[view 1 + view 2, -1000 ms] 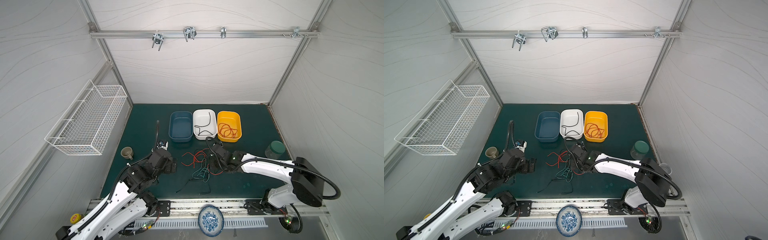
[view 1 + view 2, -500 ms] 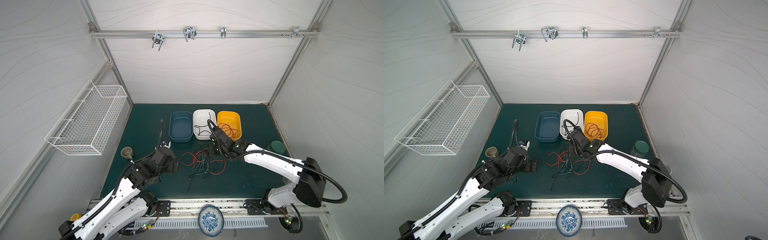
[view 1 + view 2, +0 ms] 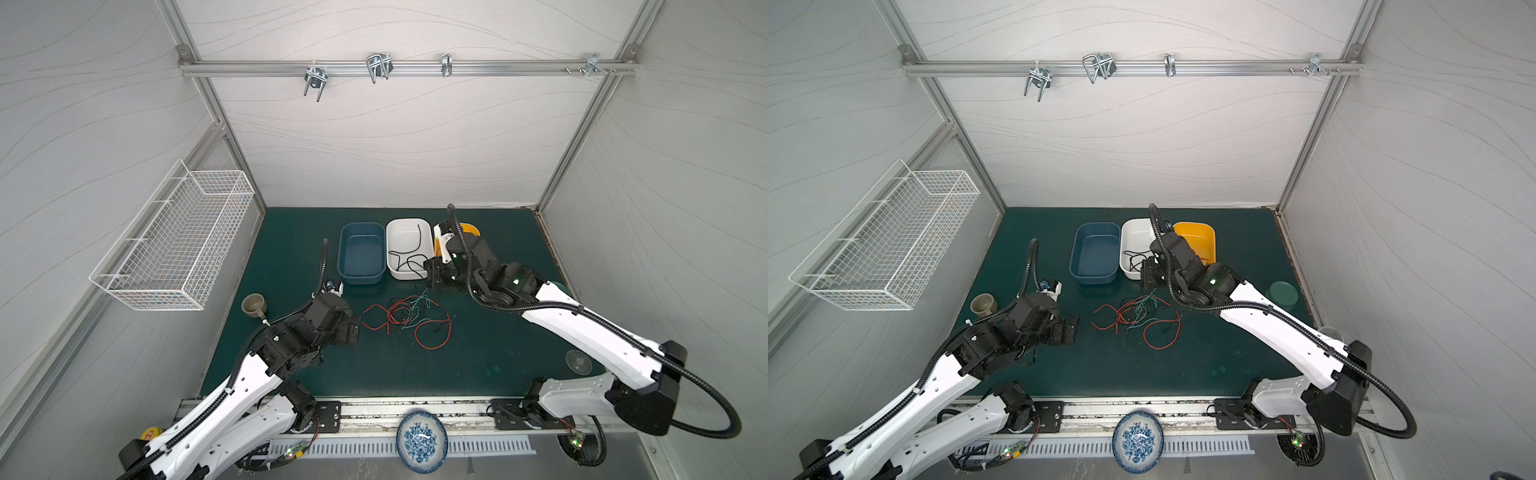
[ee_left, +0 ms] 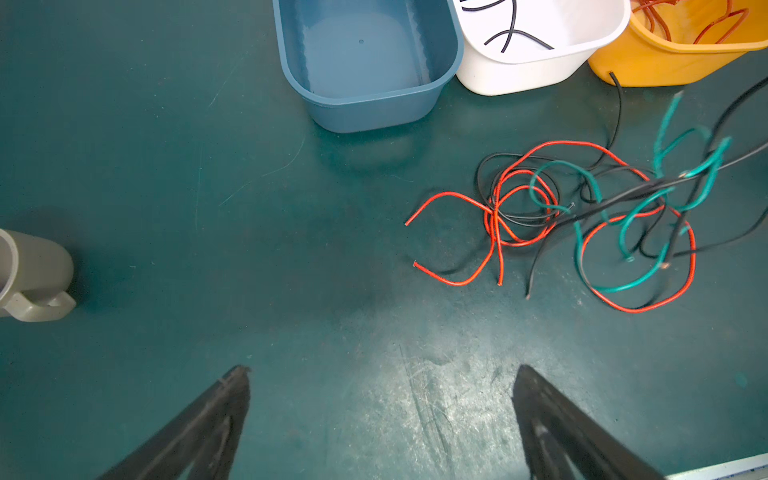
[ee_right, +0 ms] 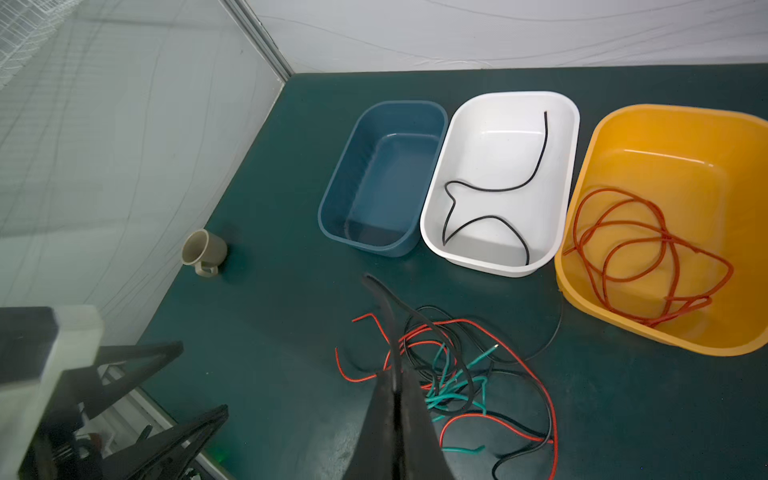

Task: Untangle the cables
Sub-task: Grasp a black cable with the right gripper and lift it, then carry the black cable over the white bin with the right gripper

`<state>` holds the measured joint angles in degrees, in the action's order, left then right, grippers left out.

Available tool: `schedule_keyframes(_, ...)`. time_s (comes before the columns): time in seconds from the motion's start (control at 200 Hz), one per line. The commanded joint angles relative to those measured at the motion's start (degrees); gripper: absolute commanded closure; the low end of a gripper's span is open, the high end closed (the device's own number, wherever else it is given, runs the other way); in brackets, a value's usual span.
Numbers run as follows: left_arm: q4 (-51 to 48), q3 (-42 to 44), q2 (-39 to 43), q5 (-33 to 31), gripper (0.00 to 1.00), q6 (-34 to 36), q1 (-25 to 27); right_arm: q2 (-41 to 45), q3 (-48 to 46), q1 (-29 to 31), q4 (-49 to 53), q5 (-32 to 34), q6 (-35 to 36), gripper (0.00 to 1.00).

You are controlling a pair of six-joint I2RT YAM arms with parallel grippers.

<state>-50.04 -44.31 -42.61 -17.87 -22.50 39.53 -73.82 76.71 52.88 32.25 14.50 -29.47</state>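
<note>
Cables [image 3: 405, 318] of thin red, black and teal-green wire lie tangled on the dark green table mat [image 3: 478, 361], just in front of the white plastic tub [image 3: 409, 221]. The right gripper [image 5: 394, 380] is clamped on one black cable [image 5: 386, 307] rising out of the tangle. Expect that strand to drag the red and teal loops along, or cinch a knot, because nothing pins the clump. The left gripper [image 4: 381, 370] hovers beside the tangle, fingers spread wide and empty. The right arm [image 3: 582, 328] reaches forward, wrist raised near the white tub.
</note>
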Motion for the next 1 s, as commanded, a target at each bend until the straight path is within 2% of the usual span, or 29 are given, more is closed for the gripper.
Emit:
schedule_keyframes(0.0, 1.32, -0.6, -0.31, 0.45, 0.0, 0.62, 0.26, 1.57, 3.66, -0.24, 2.81, -0.21, 2.94, 1.0)
schedule_keyframes(0.29, 1.37, -0.6, -1.01, 1.18, 0.0, 0.64, 0.25, 5.08, 7.42, -0.31, -0.75, -11.36, 7.32, 1.0)
schedule_keyframes(0.515, 1.42, -0.6, -1.75, 1.69, 0.0, 0.61, 0.24, 3.26, 16.23, -0.32, 4.44, -11.26, 10.67, 1.0)
schedule_keyframes(0.995, 1.16, -0.77, -2.12, 1.7, 0.0, 0.53, 0.27, -0.24, 24.58, -2.16, 6.59, -9.14, 16.45, 1.0)
